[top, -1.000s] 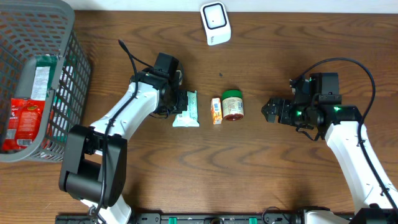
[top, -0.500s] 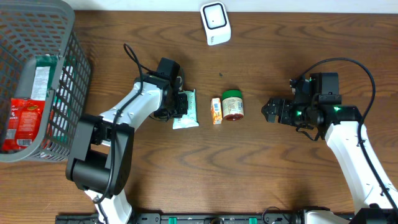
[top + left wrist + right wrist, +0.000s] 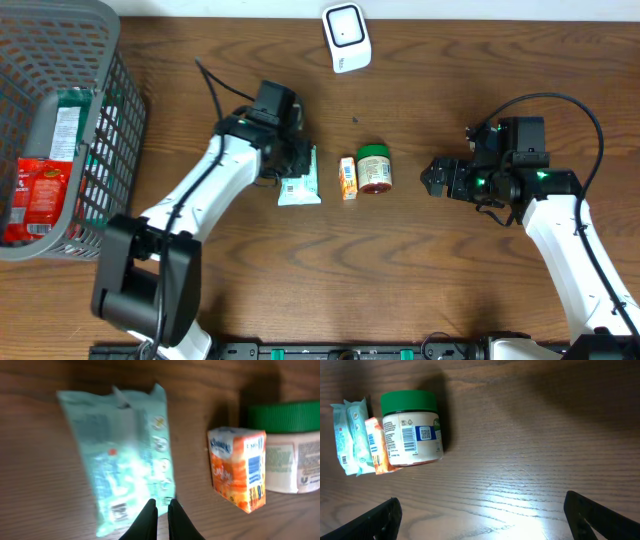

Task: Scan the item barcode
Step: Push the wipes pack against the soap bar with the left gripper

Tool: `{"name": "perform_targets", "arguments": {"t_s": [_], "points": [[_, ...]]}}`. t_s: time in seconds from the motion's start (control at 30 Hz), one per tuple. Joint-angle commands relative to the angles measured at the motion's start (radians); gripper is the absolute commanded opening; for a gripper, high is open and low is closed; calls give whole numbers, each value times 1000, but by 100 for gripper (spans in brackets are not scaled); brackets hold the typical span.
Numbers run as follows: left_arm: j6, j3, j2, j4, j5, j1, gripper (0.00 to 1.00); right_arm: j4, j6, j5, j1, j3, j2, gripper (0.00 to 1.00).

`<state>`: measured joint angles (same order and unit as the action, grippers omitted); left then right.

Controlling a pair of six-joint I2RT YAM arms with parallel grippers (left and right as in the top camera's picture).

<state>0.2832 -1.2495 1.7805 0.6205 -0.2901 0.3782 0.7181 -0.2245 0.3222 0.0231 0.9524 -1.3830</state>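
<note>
Centrally, on the wooden table [image 3: 420,290], three items lie in a row: a pale green packet [image 3: 299,178] at the left, an orange carton [image 3: 347,178] in the middle, and a jar [image 3: 375,168] with a green lid on its side at the right, just beside the carton; the left gripper [image 3: 161,510], jaws together, sits at the packet's left edge in the overhead view; whether it pinches the wrapper cannot be told; the right gripper [image 3: 437,178], jaws wide apart and holding nothing, hovers right of the jar; a white scanner [image 3: 346,37] lies at top centre; a grey basket [image 3: 125,100] holding packets fills the upper left.
</note>
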Motion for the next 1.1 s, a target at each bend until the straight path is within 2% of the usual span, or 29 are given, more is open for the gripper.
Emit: {"name": "perform_targets", "arguments": {"t_s": [0.0,0.33,0.67,0.93,1.07], "points": [[-12,31,46,-1,3,33,11,0,-7,8,11,14,1,99],[3,65,133,-22,55,70,11,0,-7,8,11,14,1,99],[6,13,-50,-35,72,70,11,1,-7,8,11,14,1,99],[6,16,-38,-122,397,65,11,0,-7,8,11,14,1,99],[6,16,-8,-163,459,26,11,0,-7,8,11,14,1,99]]}}
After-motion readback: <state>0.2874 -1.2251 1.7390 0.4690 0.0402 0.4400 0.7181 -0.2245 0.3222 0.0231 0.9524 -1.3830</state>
